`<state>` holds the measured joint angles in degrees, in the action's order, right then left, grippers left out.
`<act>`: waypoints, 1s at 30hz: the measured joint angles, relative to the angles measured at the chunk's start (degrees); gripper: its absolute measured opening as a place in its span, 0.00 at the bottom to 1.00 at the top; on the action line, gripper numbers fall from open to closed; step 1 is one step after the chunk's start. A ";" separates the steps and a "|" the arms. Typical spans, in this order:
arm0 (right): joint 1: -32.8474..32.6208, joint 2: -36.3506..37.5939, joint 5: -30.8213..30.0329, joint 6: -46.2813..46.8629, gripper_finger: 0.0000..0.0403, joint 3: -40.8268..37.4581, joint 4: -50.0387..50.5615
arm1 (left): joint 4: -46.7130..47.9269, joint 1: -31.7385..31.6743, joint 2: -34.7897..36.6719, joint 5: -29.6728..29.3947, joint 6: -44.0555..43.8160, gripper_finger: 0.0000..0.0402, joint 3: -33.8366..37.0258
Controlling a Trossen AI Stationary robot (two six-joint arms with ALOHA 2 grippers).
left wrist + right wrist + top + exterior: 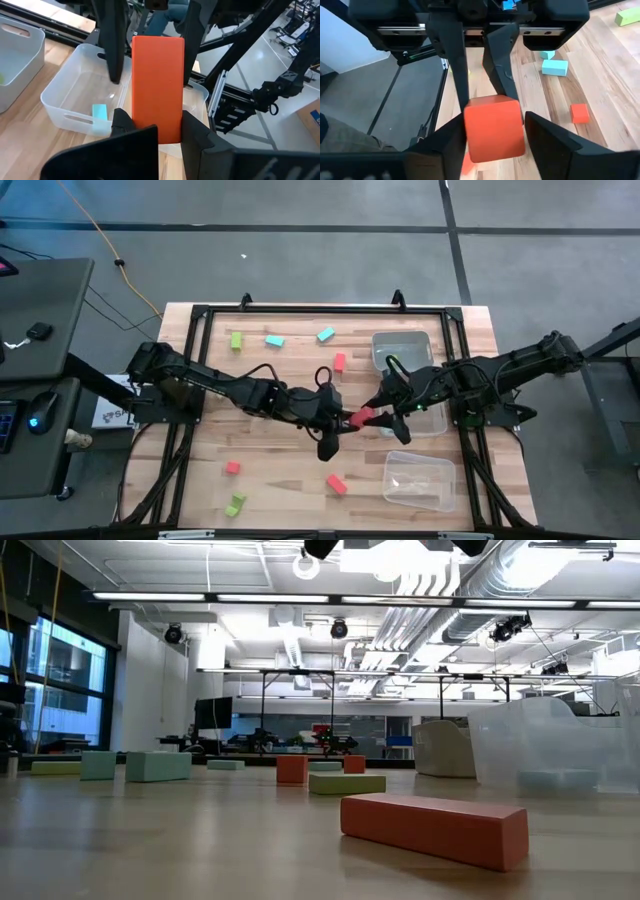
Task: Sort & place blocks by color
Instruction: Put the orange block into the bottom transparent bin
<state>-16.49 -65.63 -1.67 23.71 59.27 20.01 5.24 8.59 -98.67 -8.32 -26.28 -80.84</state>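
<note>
The table (290, 450) carries three clear bins: one (402, 338) beyond the right gripper (495, 131), one (432, 425) under it, and one (418, 498) on its near side. The bin beneath holds one blue block (100, 112).

The left gripper (157, 120) is clenched on a red bar (157, 80), lifted between the two grippers. The right gripper's jaws straddle the bar's far end, spread and not clamped.

Three more red blocks lie loose: one (339, 362) beyond the left gripper and two (336, 483) (232, 468) nearer. Two blue blocks (325, 334) (274, 340) and a green block (236, 339) sit farther off. More green (235, 503) lies at the near edge.
</note>
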 joint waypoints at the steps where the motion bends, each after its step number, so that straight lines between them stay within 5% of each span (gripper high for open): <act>1: 0.00 0.00 -0.14 0.01 0.43 0.00 -0.13 | 0.01 -0.02 0.00 0.02 0.00 0.01 0.00; 6: -0.05 0.00 0.31 -0.22 0.28 0.00 -0.33 | 0.10 -0.13 0.00 0.39 -0.03 0.01 0.00; 30: -0.12 0.00 -0.37 6.06 0.28 0.00 2.70 | 1.30 -1.30 -0.02 3.39 -0.81 0.38 0.00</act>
<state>-16.61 -65.63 -2.04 29.77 59.27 22.71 6.54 7.29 -98.70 -4.93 -27.09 -80.84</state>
